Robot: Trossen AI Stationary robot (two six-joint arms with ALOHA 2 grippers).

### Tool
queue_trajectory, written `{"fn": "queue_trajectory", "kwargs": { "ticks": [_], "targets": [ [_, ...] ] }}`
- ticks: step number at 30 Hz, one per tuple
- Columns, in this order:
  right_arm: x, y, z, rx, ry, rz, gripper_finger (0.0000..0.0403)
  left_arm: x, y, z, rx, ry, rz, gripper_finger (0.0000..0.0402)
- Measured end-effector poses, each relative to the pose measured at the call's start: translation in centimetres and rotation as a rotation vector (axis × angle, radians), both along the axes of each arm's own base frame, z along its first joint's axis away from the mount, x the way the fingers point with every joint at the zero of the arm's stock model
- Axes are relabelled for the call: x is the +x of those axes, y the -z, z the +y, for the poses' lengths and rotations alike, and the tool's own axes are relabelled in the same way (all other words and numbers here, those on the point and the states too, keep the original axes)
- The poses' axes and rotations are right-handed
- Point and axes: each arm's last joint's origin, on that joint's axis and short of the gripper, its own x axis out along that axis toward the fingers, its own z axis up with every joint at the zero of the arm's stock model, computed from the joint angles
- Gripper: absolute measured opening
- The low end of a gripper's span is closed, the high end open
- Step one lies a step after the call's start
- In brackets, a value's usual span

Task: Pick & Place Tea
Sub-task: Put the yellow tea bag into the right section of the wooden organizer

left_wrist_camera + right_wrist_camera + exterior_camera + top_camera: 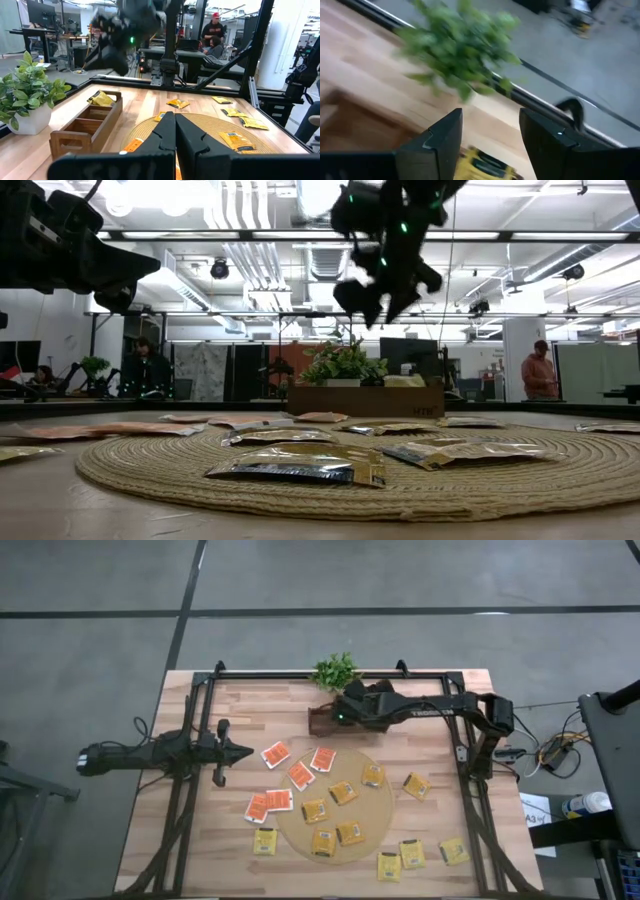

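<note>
Our right gripper (487,137), fingers spread and empty, hangs over the wooden box (322,720); the yellow tea packet (482,165) lies right below. Left gripper (175,132) waits, pressed together.

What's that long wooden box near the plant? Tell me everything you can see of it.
The wooden box is a low, open-topped tray of brown wood, split by cross walls into a row of compartments. It sits flat on the table's far side, beside the potted plant and just off the round woven mat. One yellow tea packet lies in its end compartment; the others visible look empty. The right gripper hovers above that end, fingers open, touching nothing.
</note>
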Motion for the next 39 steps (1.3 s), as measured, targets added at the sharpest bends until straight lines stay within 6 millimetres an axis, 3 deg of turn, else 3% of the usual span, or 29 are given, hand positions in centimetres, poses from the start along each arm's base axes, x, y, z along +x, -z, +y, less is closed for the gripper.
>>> {"fn": "queue_trajectory", "kwargs": {
  "ticks": [7, 12, 21, 34, 39],
  "targets": [
    [2.0, -4.9, 1.5, -0.017, -0.168, -0.049, 0.0186, 0.0, 0.0, 0.0, 0.000, 0.000, 0.000, 0.0000],
    [2.9, -7.0, 3.9, -0.054, -0.286, -0.042, 0.0136, 0.0, 0.0, 0.0, 0.000, 0.000, 0.000, 0.0000],
    [3.1, -7.4, 9.0, -0.123, -0.456, 0.042, 0.0015, 0.0, 0.0, 0.0, 0.000, 0.000, 0.000, 0.0000],
    [0.0, -9.3, 12.0, -0.172, -0.611, 0.094, 0.0008, 0.0, 0.0, 0.0, 0.000, 0.000, 0.001, 0.0000],
    [-1.6, -8.9, 12.3, -0.156, -0.639, 0.171, 0.0008, 0.0, 0.0, 0.0, 0.000, 0.000, 0.001, 0.0000]
  ]
}}
